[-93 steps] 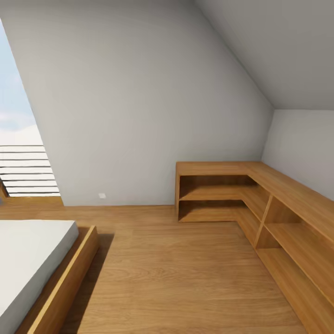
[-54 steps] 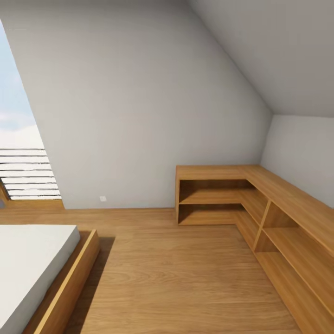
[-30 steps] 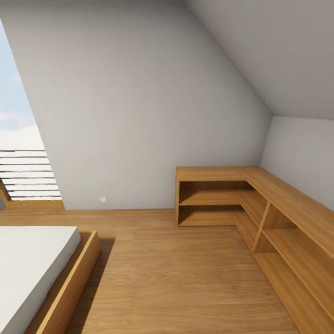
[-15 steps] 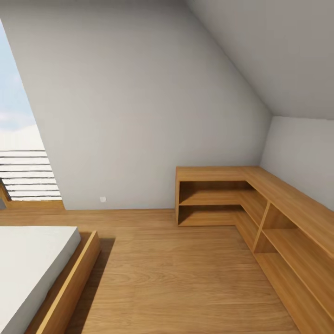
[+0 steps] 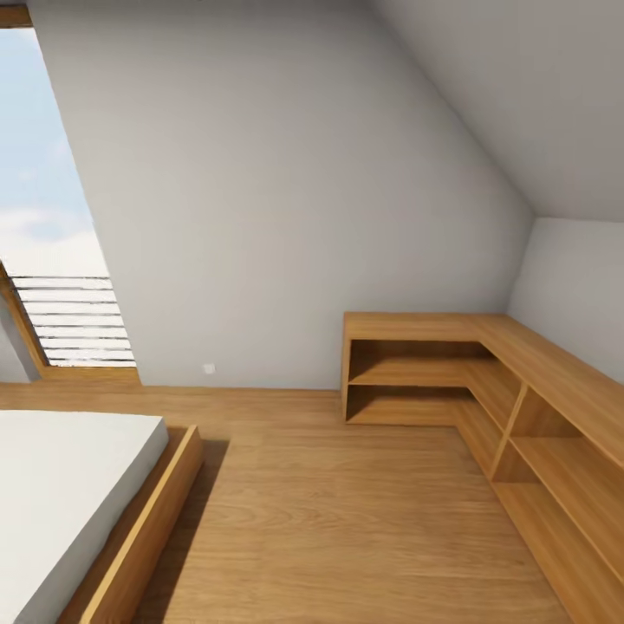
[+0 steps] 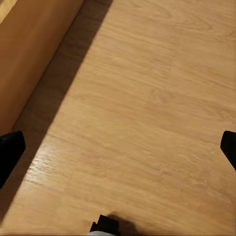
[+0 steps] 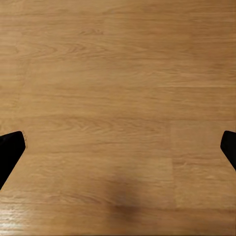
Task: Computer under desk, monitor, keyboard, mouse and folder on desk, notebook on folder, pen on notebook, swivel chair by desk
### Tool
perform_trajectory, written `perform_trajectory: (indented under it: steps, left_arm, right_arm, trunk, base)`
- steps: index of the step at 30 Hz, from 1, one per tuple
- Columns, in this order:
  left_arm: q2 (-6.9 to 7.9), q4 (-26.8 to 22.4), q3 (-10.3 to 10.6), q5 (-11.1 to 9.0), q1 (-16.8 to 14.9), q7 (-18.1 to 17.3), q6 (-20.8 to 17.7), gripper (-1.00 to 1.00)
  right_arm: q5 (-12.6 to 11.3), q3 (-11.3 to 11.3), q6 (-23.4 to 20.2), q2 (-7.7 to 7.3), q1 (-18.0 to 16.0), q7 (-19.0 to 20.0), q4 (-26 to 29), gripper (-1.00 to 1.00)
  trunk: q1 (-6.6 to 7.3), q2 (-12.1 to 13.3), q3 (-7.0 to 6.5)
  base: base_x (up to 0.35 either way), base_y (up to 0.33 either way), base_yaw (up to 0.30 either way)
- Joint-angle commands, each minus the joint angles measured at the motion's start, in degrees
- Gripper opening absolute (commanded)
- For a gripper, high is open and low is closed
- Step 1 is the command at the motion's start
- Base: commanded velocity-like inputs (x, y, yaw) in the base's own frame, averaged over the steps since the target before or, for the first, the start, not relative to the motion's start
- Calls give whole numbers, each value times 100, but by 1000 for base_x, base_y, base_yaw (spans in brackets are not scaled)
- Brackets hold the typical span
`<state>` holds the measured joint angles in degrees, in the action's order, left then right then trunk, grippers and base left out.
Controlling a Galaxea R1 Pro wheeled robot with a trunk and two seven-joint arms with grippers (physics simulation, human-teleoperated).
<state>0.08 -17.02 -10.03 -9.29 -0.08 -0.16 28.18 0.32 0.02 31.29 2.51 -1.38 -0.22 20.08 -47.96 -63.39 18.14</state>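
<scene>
I am in the bedroom, facing a sloped pale grey wall (image 5: 286,191) over an oak plank floor (image 5: 347,520). The desk, computer, monitor, keyboard, mouse, folder, notebook, pen and swivel chair are out of view. My left gripper (image 6: 118,150) is open above bare floor planks (image 6: 147,113), its dark fingertips (image 6: 10,152) far apart. The right gripper (image 7: 118,147) is open too, above plain floor (image 7: 118,88), with nothing between its fingers.
A low bed with a white mattress (image 5: 61,494) and an oak frame (image 5: 147,537) fills the lower left; its wooden side (image 6: 29,44) is close to the left gripper. Open oak corner shelves (image 5: 451,373) run along the right wall. A tall window (image 5: 52,217) is at the far left.
The whole head view has shifted: shelves, bed and window sit further right and more window shows, so the camera has turned a little to the left. Nothing in the room has moved.
</scene>
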Motion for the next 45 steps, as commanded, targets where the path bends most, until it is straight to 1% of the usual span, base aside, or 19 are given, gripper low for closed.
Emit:
perform_trajectory:
  steps: [1,6,9,12,14,23,27,30,33,38,45]
  left_arm:
    - [1,-1,18,-48,-1,-2,11,100]
    - [-3,24,24,-41,-1,-1,3,100]
    - [-12,140,48,-39,-1,-1,-9,100]
    - [-13,297,235,-37,-1,14,0,100]
    - [-10,314,279,-37,-1,19,2,100]
    - [0,330,315,-38,-1,28,46,100]
    - [6,332,315,-42,-1,32,237,100]
    - [57,338,310,-46,-1,38,330,100]
    - [72,336,309,-46,-1,35,347,100]
    - [78,339,315,-47,-1,34,348,100]
    - [80,340,317,-47,-1,34,347,100]
  right_arm:
    - [3,-2,17,-1,-1,-3,-1,100]
    - [6,-9,19,-5,-3,-4,3,100]
    - [10,-10,24,-14,-3,-4,9,100]
    - [10,-15,18,-13,-3,-5,14,100]
    - [6,-17,18,-9,-2,-5,14,100]
    - [10,-19,21,-12,-2,-5,16,100]
    - [11,-19,25,-8,-3,-5,14,100]
    - [12,-19,32,-12,-2,-11,13,100]
    - [18,-21,139,-13,-1,-18,8,100]
    - [27,-27,626,-12,-3,-27,-33,100]
    - [19,-32,786,-13,-2,-77,-39,100]
  trunk:
    - [0,-4,6]
    - [0,-4,6]
    - [0,-4,6]
    - [0,-4,6]
    - [0,-4,6]
    - [0,-4,6]
    - [0,-4,6]
    - [0,-4,6]
    - [0,-4,6]
    - [0,-4,6]
    - [0,-4,6]
  base:
    - [0,0,263]
    - [0,0,270]
    - [0,0,275]
    - [0,0,277]
    - [0,0,278]
    - [0,0,279]
    - [0,0,284]
    - [0,0,287]
    - [0,0,288]
    - [0,0,288]
    - [0,0,288]
